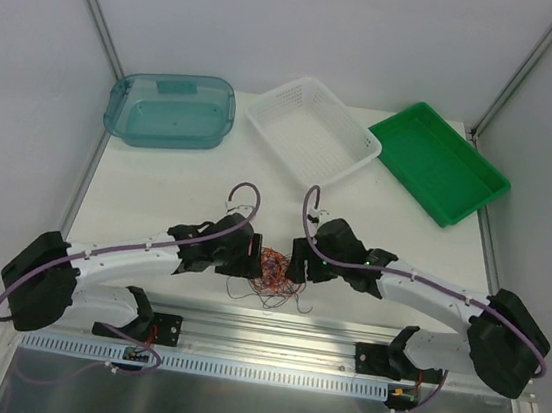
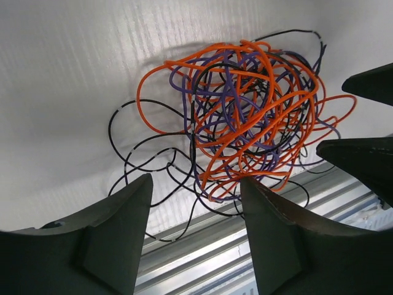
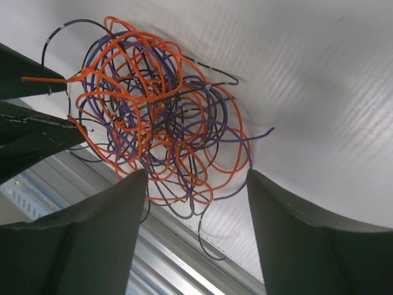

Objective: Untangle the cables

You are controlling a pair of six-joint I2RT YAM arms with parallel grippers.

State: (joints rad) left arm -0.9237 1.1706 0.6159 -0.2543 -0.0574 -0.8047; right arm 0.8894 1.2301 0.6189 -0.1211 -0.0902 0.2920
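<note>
The cables are a loose ball of thin orange, purple and black wires on the white table near its front edge, with black loops trailing toward the rail. My left gripper stands just left of the ball and my right gripper just right of it, facing each other. In the left wrist view the cables lie beyond my open left gripper, with a few low strands between its tips. In the right wrist view the cables sit ahead of my open right gripper. Neither holds anything.
At the back of the table stand a teal bin, a white basket and a green tray. An aluminium rail runs along the table's near edge, close under the tangle.
</note>
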